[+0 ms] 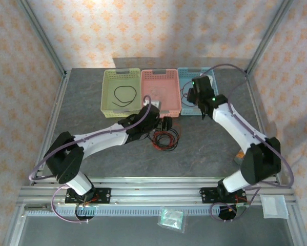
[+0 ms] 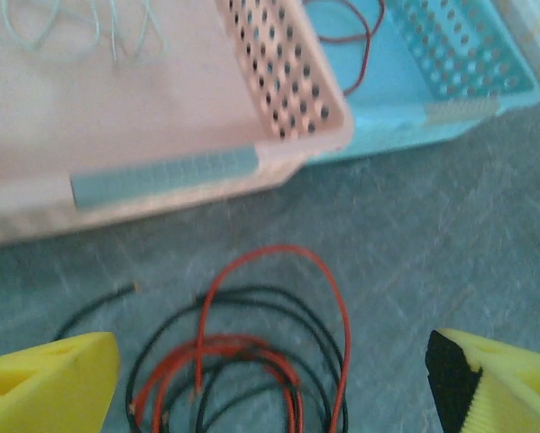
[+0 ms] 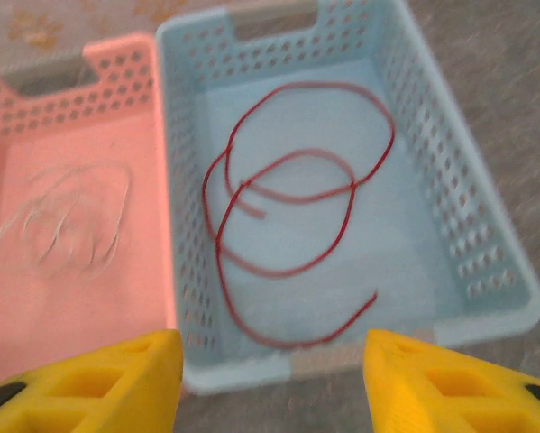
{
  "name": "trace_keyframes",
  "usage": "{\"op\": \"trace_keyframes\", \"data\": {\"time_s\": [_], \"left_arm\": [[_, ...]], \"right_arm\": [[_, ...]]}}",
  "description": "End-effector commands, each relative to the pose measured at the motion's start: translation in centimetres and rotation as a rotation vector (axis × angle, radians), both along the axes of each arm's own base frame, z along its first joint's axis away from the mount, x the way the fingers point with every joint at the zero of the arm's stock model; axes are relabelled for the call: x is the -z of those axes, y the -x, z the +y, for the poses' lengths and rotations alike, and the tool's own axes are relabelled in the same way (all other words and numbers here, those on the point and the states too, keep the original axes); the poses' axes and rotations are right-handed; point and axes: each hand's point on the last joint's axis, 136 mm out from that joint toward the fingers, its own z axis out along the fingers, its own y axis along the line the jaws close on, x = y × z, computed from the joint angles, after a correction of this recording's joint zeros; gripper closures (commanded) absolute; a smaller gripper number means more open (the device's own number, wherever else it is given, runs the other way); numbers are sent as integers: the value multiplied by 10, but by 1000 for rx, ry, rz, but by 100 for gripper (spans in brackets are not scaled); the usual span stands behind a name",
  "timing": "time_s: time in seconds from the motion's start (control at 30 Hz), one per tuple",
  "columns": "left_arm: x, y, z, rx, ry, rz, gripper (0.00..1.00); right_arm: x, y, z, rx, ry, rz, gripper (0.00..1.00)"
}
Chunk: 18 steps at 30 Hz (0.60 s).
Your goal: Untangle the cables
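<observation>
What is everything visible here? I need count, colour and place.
green basket: one, green, leftmost
black cable: one, black, in the green basket
pink basket: one, pink, middle
pale cables: count unclear, whitish, in the pink basket
blue basket: one, blue, rightmost
red cable: apparently one, dark red, in the blue basket
tangle of cables: count unclear, red and black, on the grey table
plastic bag: one, clear, near edge
left arm, right arm: two, white and black, jaws open and empty

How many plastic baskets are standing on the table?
3, side by side at the far side: the green basket on the left, the pink basket in the middle, and the blue basket on the right, partly covered by the right arm.
</observation>
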Motion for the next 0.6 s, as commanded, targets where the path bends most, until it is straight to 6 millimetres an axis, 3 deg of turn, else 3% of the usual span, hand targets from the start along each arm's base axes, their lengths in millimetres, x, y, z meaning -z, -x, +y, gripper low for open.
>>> {"op": "trace_keyframes", "data": {"time_s": [0.0, 0.27, 0.43, 0.57], "left_arm": [[8, 12, 10, -72, 45, 19, 11], [28, 38, 0, -89, 138, 51, 11], [39, 41, -3, -115, 205, 84, 11], [40, 40, -6, -102, 203, 83, 11]], "right_arm": [[31, 35, 13, -17, -73, 77, 47], [89, 90, 42, 28, -310, 139, 49], [114, 97, 54, 76, -459, 161, 49], [120, 95, 48, 184, -508, 140, 48]]}}
